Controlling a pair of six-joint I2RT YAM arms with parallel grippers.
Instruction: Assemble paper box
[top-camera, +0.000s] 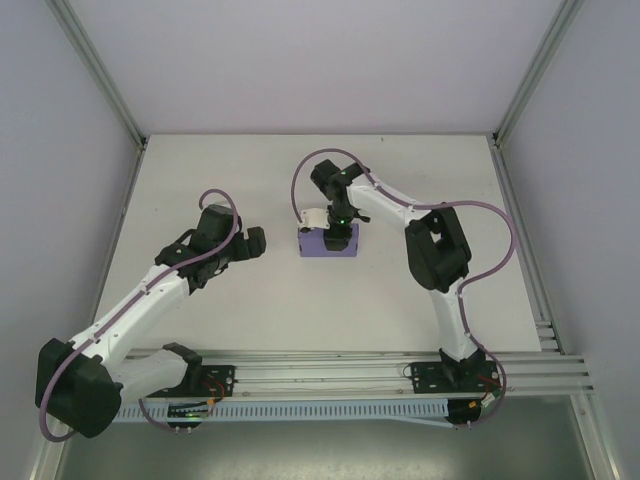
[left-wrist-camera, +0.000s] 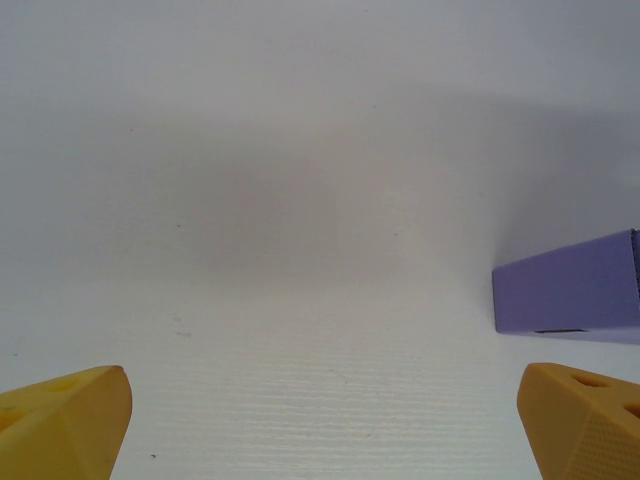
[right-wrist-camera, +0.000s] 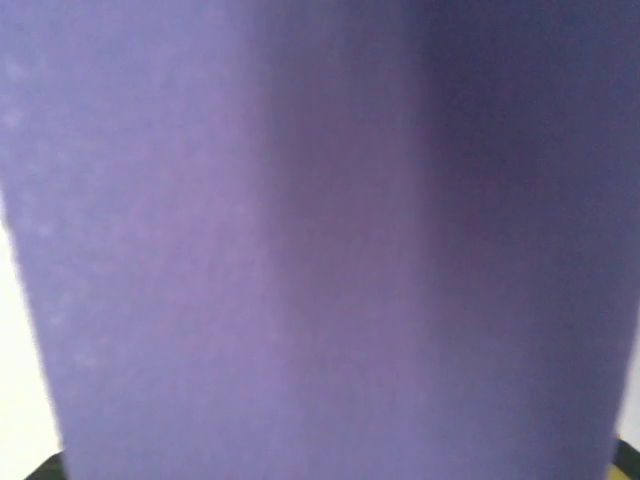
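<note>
Paper box: lavender-purple and folded into a small rectangular block.

Top external view: the box is lying on the white table, a little beyond its middle. The right gripper is hanging directly over the right half of the box, at or just above its top. Whether its jaws are pinching the box cannot be told from here. The left gripper is hovering to the left of the box, near it but apart, with its tip pointing toward it.

Left wrist view: the two yellow fingertips are standing spread wide at the lower corners, with bare table between them. One end of the box is showing at the right edge, beyond the right-hand fingertip and clear of it.

Right wrist view: a purple face of the box is lying very close before the lens, blurred. The state of the jaws cannot be told here either.
</note>
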